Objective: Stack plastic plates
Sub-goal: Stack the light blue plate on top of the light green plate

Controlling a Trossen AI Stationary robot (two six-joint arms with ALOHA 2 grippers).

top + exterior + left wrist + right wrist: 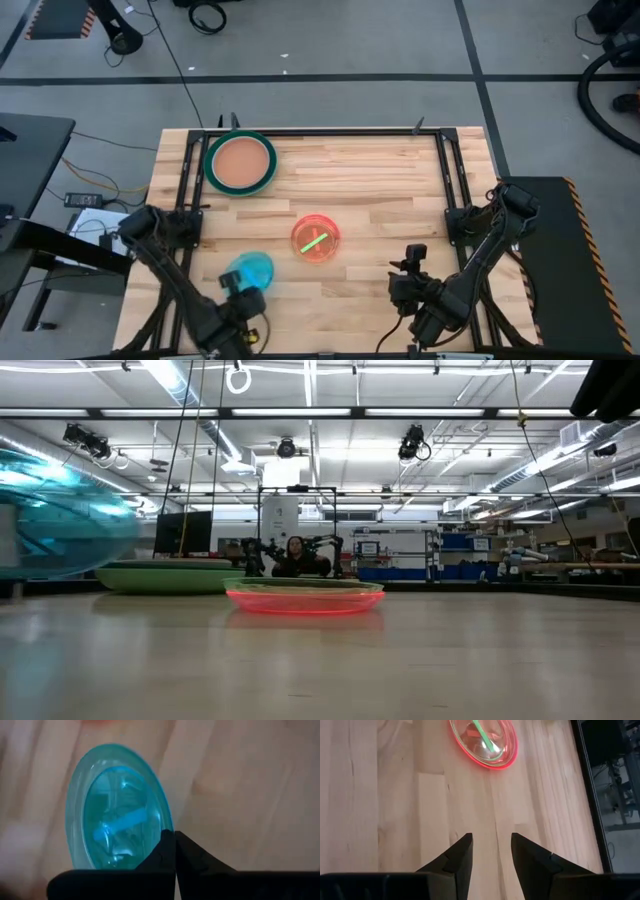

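Observation:
My left gripper is near the table's near edge, shut on a small translucent cyan plate, which shows large in the left wrist view and blurred at the left of the low view. A small translucent red plate with a lime layer in it lies flat at mid-table. A larger green plate with a brown plate nested in it rests at the far left. My right gripper is open near the near edge, right of the red plate, touching nothing. My left gripper pinches the cyan plate's rim between its two shut fingers, on the side nearest the gripper. The plate is lifted clear of the table and tilted, its far side reaching out ahead of the fingers.
A dark metal frame runs along the table's left, right and far sides. Bare wood lies between the red plate and the right gripper. A person sits far behind the table in the low view.

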